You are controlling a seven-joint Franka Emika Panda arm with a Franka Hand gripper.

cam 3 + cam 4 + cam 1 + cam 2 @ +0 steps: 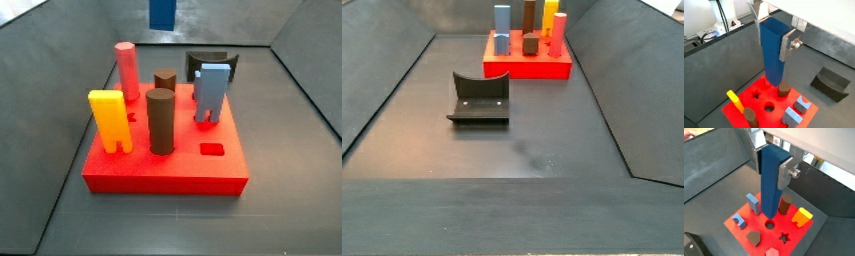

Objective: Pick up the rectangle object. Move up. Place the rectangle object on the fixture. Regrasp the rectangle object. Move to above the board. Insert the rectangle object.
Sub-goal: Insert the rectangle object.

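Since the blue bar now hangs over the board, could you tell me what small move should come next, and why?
Probably a slow descent, with slight alignment first. The gripper holds the rectangle object upright above the board, its lower end not yet in a hole, and the fixture stands empty.

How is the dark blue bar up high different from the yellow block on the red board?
The rectangle object is deep blue and plain-sided; the yellow block has a notch at its foot. The gripper holds the rectangle object above the board; the yellow block stands on the board. Both are upright.
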